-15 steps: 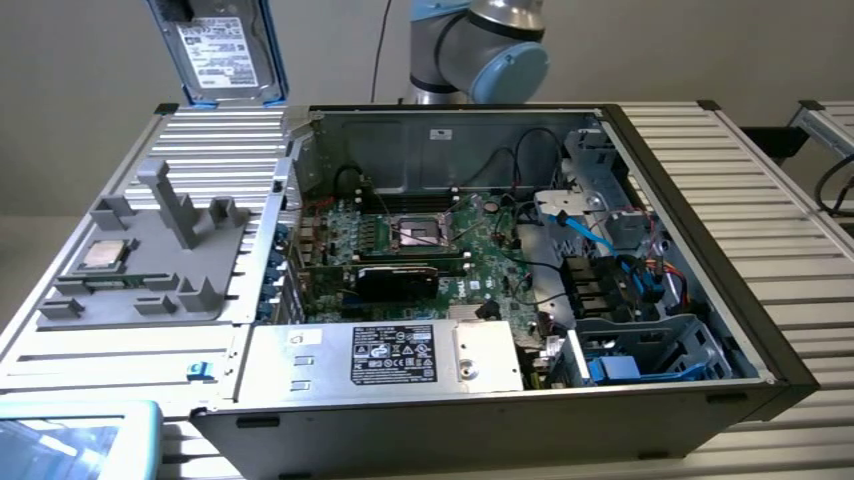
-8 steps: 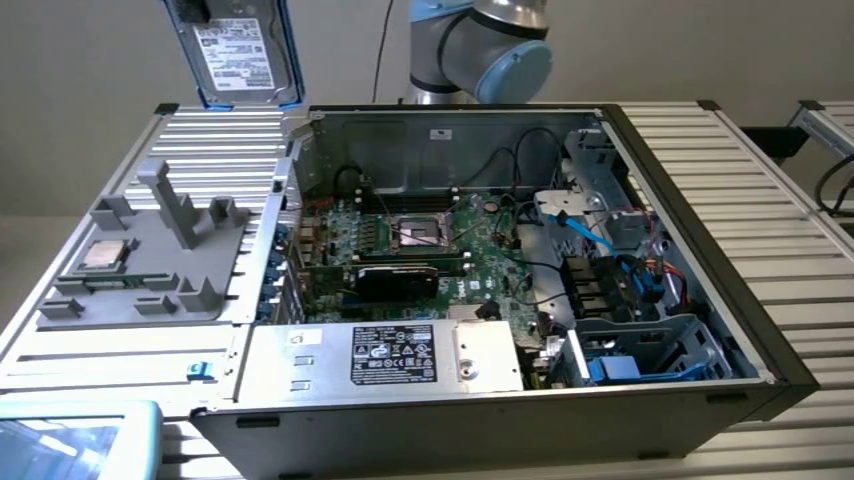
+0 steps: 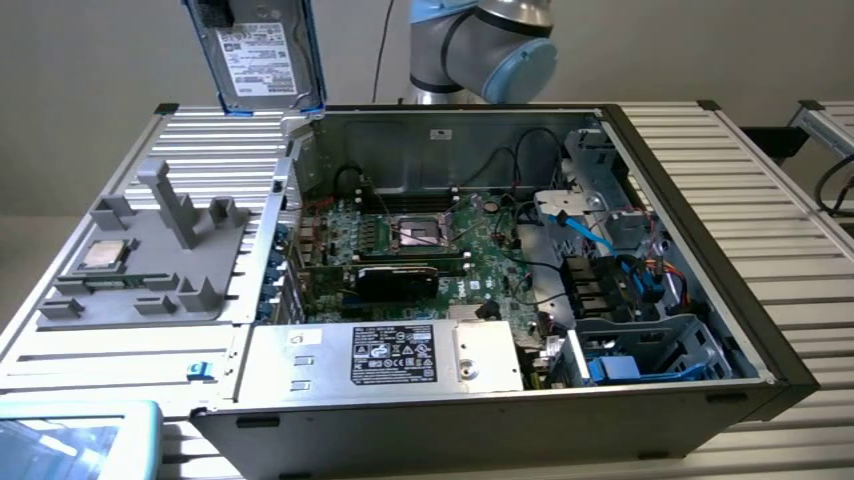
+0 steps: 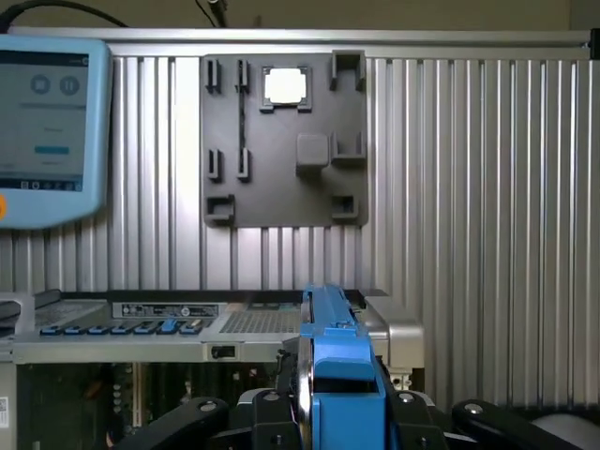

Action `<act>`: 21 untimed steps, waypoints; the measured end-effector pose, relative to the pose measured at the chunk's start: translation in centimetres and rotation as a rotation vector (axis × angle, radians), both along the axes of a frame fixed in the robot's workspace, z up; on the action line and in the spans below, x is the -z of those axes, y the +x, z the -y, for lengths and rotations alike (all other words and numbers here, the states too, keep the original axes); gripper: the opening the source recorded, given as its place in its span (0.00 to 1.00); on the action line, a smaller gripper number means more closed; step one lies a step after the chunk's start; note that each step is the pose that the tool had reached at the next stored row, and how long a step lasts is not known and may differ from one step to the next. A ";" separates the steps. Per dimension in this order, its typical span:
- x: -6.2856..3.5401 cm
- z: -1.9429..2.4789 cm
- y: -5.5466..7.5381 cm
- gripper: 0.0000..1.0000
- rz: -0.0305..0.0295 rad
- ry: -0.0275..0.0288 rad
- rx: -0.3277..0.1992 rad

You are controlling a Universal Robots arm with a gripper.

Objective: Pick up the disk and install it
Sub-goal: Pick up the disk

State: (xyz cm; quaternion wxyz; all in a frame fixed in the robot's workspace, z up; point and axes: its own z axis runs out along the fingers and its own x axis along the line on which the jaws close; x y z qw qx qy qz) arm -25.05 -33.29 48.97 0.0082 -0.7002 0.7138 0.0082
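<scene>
Blue-framed and silver-grey, the disk is held upright in the air above the far corner of the open computer case, on the exterior view's left. It is clamped edge-on by the gripper, whose jaws are set partway apart on either side of the carrier frame. The pads appear to press the frame, though the contact itself is partly hidden. The disk's white label is turned towards the exterior camera.

Even soft indoor light, dim inside computer case, white glare on chip
</scene>
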 end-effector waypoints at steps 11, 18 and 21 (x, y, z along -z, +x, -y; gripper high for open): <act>-0.14 1.70 4.6 0.37 0.0000 0.0007 0.000; -0.24 2.82 7.2 0.37 0.0000 0.0008 0.000; -0.29 3.31 8.4 0.37 0.0002 0.0010 0.000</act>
